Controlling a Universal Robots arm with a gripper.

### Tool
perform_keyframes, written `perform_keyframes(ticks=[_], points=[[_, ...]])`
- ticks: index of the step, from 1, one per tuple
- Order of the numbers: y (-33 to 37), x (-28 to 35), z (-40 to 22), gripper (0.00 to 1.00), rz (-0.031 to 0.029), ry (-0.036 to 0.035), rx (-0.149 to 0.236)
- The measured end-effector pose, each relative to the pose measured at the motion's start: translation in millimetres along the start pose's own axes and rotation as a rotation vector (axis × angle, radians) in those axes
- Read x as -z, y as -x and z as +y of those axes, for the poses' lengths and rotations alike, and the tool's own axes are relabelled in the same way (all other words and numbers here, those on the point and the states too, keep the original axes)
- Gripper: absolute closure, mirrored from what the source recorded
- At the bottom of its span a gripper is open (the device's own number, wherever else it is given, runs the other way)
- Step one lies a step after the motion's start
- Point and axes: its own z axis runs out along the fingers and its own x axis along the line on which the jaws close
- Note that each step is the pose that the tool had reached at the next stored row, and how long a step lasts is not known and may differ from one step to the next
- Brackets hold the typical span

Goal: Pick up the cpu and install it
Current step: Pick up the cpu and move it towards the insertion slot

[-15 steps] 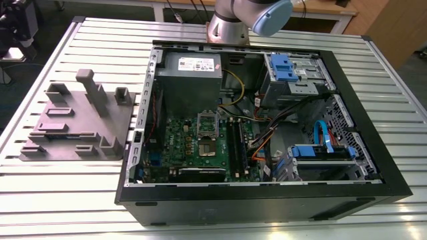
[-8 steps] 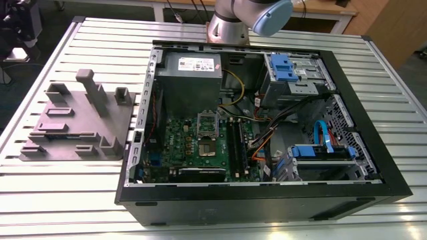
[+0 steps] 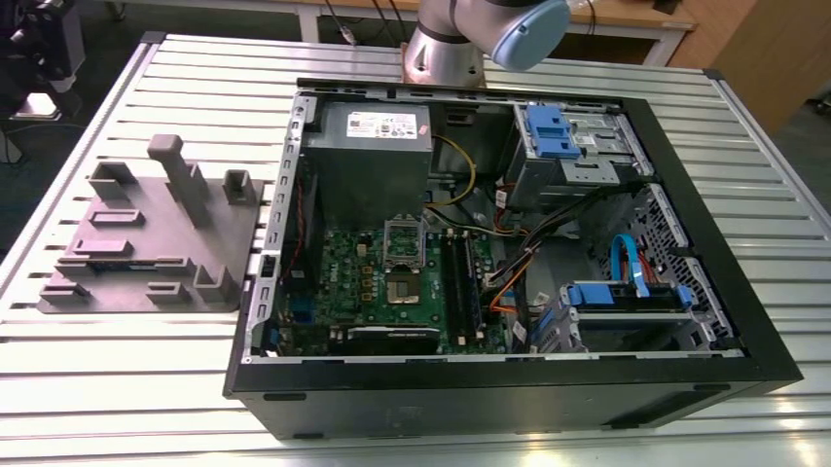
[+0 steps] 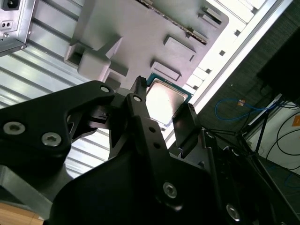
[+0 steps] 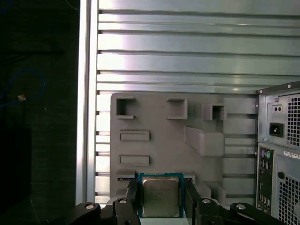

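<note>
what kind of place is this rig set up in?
Looks like a robotics lab or workshop bench: an opened desktop computer lies on a slotted aluminium table beside a grey moulded tray, the arm stands on the table behind it, and its gripper holds a cpu.

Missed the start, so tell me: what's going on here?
The arm's gripper has its fingers against two opposite edges of the cpu, up in the air and clear of the grey moulded tray on the slatted table. The open computer case lies beside the tray, motherboard exposed.
</note>
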Motion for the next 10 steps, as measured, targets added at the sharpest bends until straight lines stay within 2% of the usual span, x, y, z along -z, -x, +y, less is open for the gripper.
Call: perform_keyframes(ticks=[10], points=[[2.2, 0.0, 0.0, 0.53, 0.0000, 0.0000, 0.000]])
